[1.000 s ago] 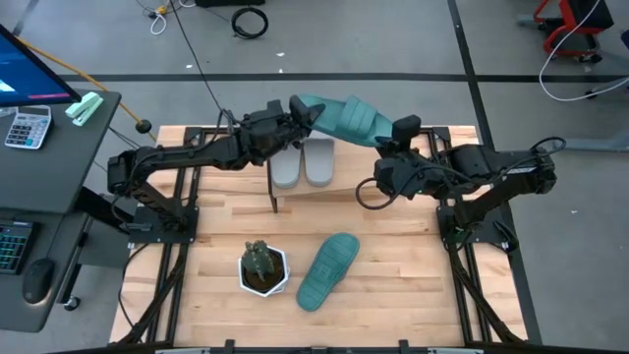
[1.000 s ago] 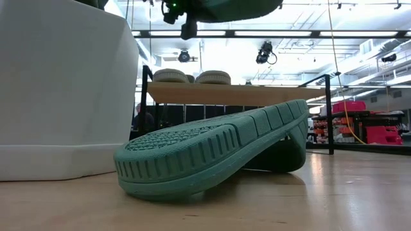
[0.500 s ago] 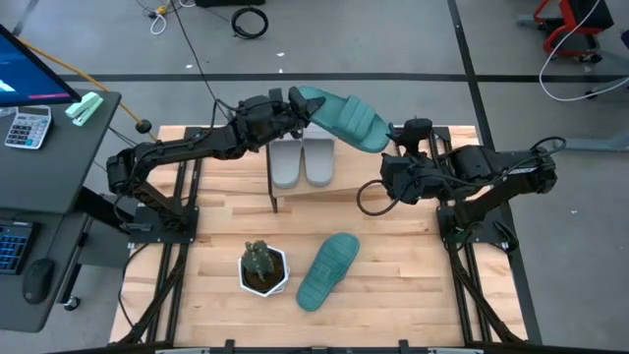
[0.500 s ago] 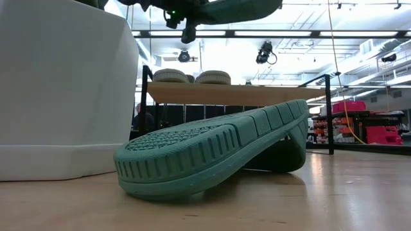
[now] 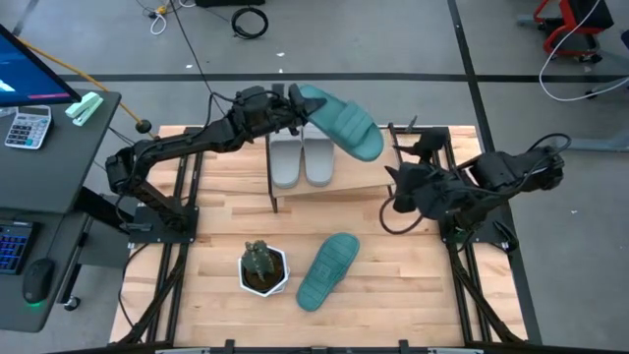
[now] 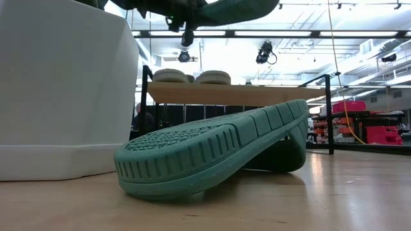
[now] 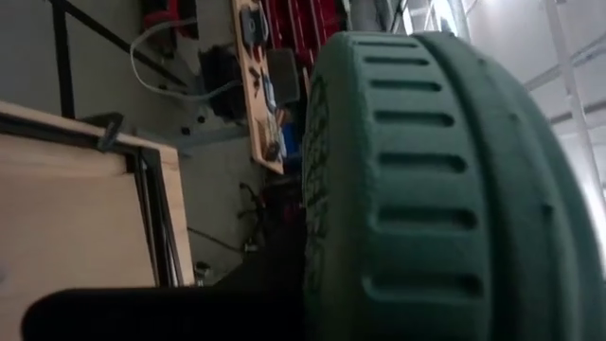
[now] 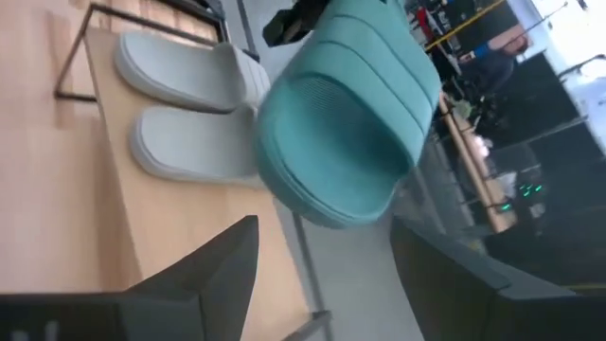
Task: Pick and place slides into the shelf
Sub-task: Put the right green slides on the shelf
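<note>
My left gripper [image 5: 293, 106] is shut on a teal slide [image 5: 339, 123] that hangs in the air above the far side of the shelf [image 5: 344, 179]; it also shows in the right wrist view as the teal slide [image 8: 341, 123]. Two light grey slides [image 5: 302, 161] rest side by side, soles down, on the shelf's top board. A second teal slide [image 5: 327, 270] lies on the table, near the front. My right gripper [image 8: 322, 284] stands open to the right of the shelf, clear of the held slide. My left gripper holds the teal slide by its end toward the table's left [image 5: 305, 98], coming at it level from the left. The grooved edge of the sole [image 7: 426, 189] fills the left wrist view, and the place of contact is hidden there. The slide is lifted clear, its free end [image 5: 371, 146] slanting toward the table's right and near side.
A small plant in a white pot [image 5: 262, 267] stands at the front left, beside the lying teal slide. The shelf's thin black legs [image 5: 272, 192] stand on the wooden table [image 5: 216, 226]. A desk with a calculator [image 5: 28, 126] lies beyond the left edge.
My right gripper has opened, let go of the teal slide and drawn back toward the table's right and near edge. My left gripper keeps the slide and has moved slightly toward the far edge. The slide's free end has swung toward the near edge.
</note>
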{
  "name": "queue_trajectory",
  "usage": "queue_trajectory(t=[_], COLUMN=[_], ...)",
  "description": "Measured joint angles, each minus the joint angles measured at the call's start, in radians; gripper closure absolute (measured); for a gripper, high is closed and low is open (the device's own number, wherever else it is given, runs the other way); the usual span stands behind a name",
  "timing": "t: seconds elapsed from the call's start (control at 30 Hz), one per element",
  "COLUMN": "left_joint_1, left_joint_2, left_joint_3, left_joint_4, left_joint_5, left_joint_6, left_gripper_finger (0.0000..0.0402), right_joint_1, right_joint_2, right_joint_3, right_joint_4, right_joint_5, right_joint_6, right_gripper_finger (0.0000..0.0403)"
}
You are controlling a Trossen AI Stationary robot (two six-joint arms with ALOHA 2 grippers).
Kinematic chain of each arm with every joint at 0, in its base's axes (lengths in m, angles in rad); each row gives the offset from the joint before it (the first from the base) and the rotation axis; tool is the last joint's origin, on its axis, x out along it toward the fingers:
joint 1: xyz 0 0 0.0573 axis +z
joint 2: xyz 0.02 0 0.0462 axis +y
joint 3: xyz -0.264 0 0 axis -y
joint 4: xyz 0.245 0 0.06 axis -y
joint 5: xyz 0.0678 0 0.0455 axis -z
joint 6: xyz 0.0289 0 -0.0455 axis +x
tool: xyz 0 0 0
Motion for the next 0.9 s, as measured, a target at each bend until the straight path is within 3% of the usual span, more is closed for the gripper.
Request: queue_trajectory(t=[0.4, 0.67, 0.9], left_joint_1=[0.014, 0.013, -0.019], left_joint_2=[0.015, 0.105, 0.262], left_joint_3=[0.000, 0.006, 0.194], left_joint_4=[0.000, 0.136, 0.152], left_joint_5=[0.075, 0.165, 0.289], left_joint_6=[0.027, -0.010, 0.005], left_gripper_finger=[0.0327, 0.0331, 0.0322], right_joint_1=[0.006, 0.006, 0.006], right_joint_2=[-0.082, -0.149, -0.182], right_joint_3=[0.000, 0.000, 0.000], right_joint_4=[-0.164, -0.203, -0.223], right_joint_5=[-0.040, -0.095, -0.113], right_joint_6=[0.379, 0.554, 0.683], right_gripper_finger=[0.0155, 0.0155, 0.0155])
